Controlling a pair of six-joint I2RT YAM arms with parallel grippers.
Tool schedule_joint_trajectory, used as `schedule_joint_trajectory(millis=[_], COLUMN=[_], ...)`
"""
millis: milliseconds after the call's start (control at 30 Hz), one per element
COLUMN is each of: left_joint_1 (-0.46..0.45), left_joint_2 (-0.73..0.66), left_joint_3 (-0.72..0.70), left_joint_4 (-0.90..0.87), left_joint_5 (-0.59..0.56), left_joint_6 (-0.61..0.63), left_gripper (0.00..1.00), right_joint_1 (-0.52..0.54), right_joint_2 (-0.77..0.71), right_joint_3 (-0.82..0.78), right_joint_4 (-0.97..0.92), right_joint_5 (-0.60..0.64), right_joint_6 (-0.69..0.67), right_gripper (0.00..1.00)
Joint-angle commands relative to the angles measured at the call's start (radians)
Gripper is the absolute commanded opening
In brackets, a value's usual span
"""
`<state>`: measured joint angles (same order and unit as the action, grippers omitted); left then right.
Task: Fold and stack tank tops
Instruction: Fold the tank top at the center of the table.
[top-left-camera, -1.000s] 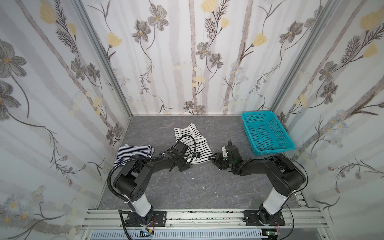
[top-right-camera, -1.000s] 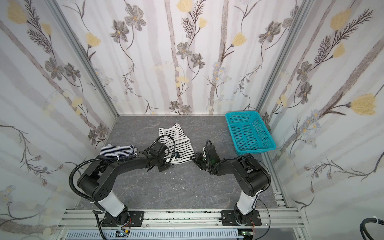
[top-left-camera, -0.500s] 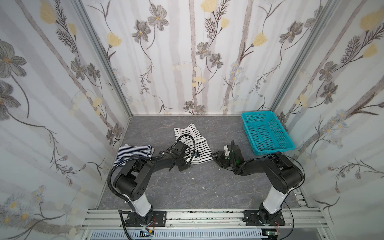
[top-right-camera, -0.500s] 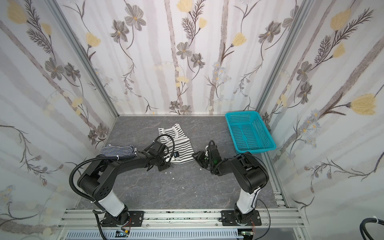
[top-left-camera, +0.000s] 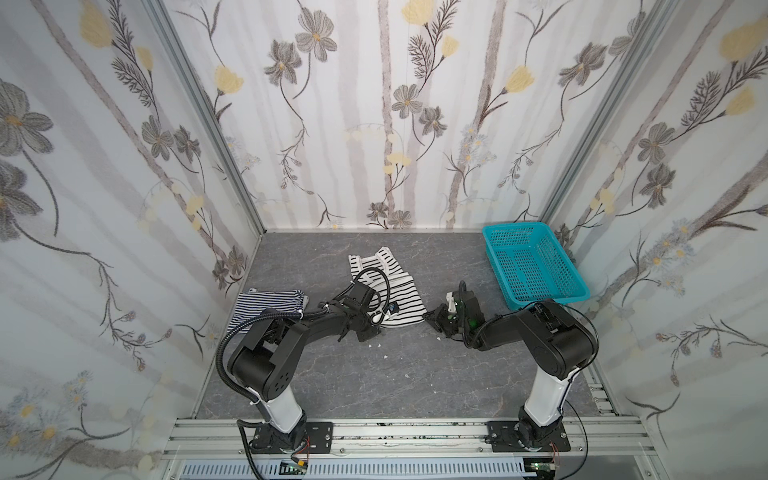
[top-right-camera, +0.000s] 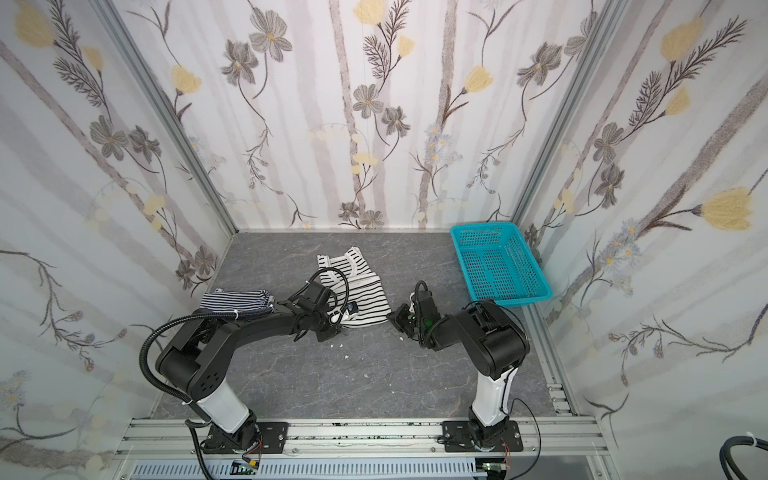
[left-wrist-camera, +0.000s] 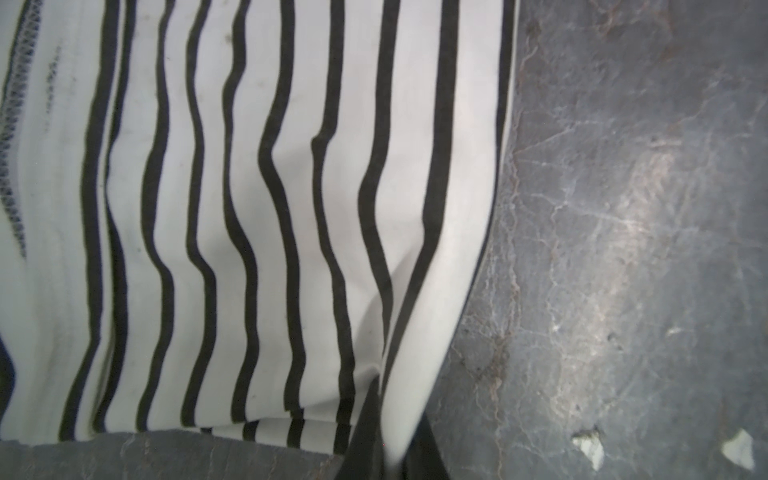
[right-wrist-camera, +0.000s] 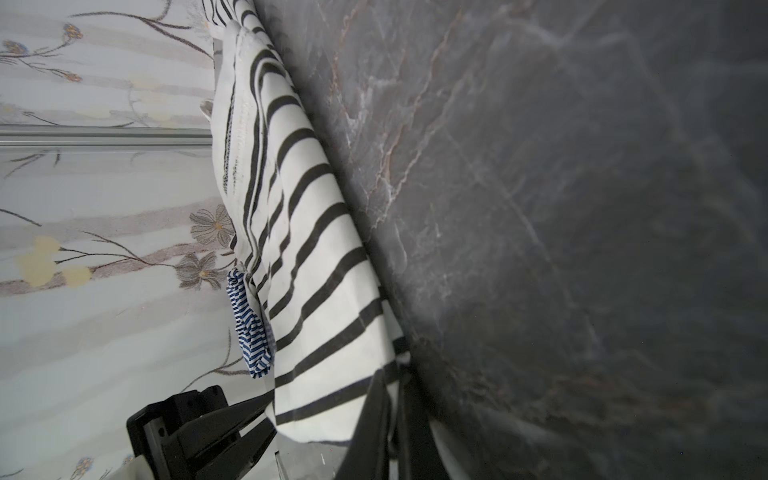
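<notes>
The white tank top with wide black stripes (top-left-camera: 392, 286) (top-right-camera: 360, 286) lies flat mid-table, straps toward the back wall. My left gripper (top-left-camera: 371, 328) (left-wrist-camera: 390, 451) is shut on its near left hem corner, and white cloth shows pinched between the dark fingers. My right gripper (top-left-camera: 429, 318) (right-wrist-camera: 392, 419) is shut on the near right hem corner, low against the table. The navy-and-white fine-striped tank top (top-left-camera: 270, 303) (top-right-camera: 237, 302) (right-wrist-camera: 249, 324) lies folded at the left wall, partly behind the left arm.
A turquoise perforated basket (top-left-camera: 536, 264) (top-right-camera: 500, 262) stands at the back right against the wall. Small white scraps (top-left-camera: 386, 356) (left-wrist-camera: 588, 446) lie on the grey marbled table just in front of the wide-striped top. Patterned walls close in three sides.
My right gripper has reached the near right hem corner and shut on it. My left gripper has closed the last bit on the left corner.
</notes>
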<state>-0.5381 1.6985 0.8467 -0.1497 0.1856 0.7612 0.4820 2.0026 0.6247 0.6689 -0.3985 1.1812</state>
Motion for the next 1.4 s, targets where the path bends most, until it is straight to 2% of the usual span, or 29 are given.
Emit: schedule_joint_trajectory(millis=[0,100,200,500,767,867,1067,1200,1367], left_joint_1=[-0.025,-0.104,-0.181,-0.335,-0.365,-0.363,-0.334,-0.267,-0.143], left_joint_2=[-0.007,-0.044,-0.100,-0.268,-0.316,-0.318,-0.346,-0.377,-0.404], left_joint_3=[-0.022,-0.058,-0.082,-0.033,0.024,0.040,0.079,0.090,0.085], left_joint_4=[-0.149,-0.186,-0.223,-0.309,-0.322,-0.322,-0.323,-0.323,-0.322], left_joint_5=[-0.041,-0.070,-0.041,0.162,0.401,0.450,0.454,0.481,0.528], left_joint_6=[-0.002,0.004,-0.024,-0.176,-0.248,-0.252,-0.261,-0.268,-0.242], left_gripper=[0.04,0.02,0.01,0.04,0.09,0.10,0.07,0.06,0.05], right_joint_1=[-0.001,0.002,0.001,-0.005,-0.028,-0.029,-0.028,-0.019,0.010], right_joint_2=[-0.012,-0.075,-0.181,-0.515,-0.787,-0.810,-0.803,-0.736,-0.573], right_joint_3=[0.025,0.014,-0.010,-0.074,-0.076,-0.025,0.119,0.242,0.400], right_joint_4=[-0.076,-0.134,-0.247,-0.585,-0.856,-0.937,-1.014,-1.022,-1.025], right_joint_5=[-0.019,-0.003,0.038,0.127,0.203,0.208,0.232,0.225,0.216], right_joint_6=[-0.037,-0.059,-0.092,-0.173,-0.208,-0.226,-0.247,-0.262,-0.299], right_gripper=[0.00,0.00,0.00,0.00,0.00,0.00,0.00,0.00,0.00])
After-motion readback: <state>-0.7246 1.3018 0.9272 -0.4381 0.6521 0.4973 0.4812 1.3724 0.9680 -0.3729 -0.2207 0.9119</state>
